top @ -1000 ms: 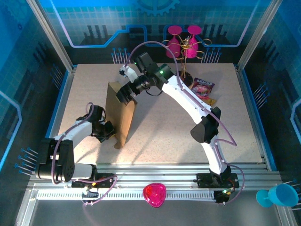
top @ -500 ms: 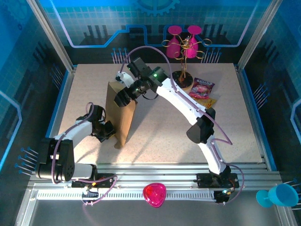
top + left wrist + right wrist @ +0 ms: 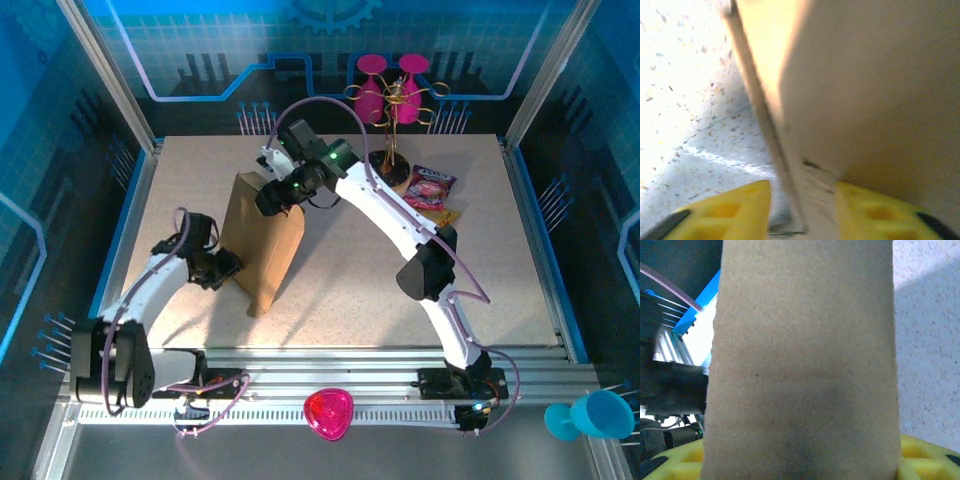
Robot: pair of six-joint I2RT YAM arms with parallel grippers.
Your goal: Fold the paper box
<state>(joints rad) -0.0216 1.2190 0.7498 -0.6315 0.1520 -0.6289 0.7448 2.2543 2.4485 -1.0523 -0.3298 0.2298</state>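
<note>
The paper box (image 3: 265, 240), flat plain brown cardboard, stands on one edge left of the table's middle, leaning with its top toward the right. My right gripper (image 3: 272, 192) reaches over its top edge. In the right wrist view the cardboard (image 3: 802, 365) spans the whole gap between the yellow fingers (image 3: 927, 457), so the right gripper (image 3: 802, 462) is shut on it. My left gripper (image 3: 228, 268) sits low at the box's left side. In the left wrist view the box's edge (image 3: 790, 150) runs between the parted yellow fingers (image 3: 735, 207) of the left gripper (image 3: 801, 202), with a gap on the left.
Two pink goblets (image 3: 388, 85) and a gold wire stand (image 3: 392, 150) are at the back. Snack bags (image 3: 432, 186) lie right of them. A pink heart-shaped dish (image 3: 328, 413) rests on the front rail, and a blue cup (image 3: 592, 415) stands at the far right front.
My left gripper has opened off the box's lower edge and its arm has shifted left. My right jaws have closed onto the top edge, and the box now leans rightward.
</note>
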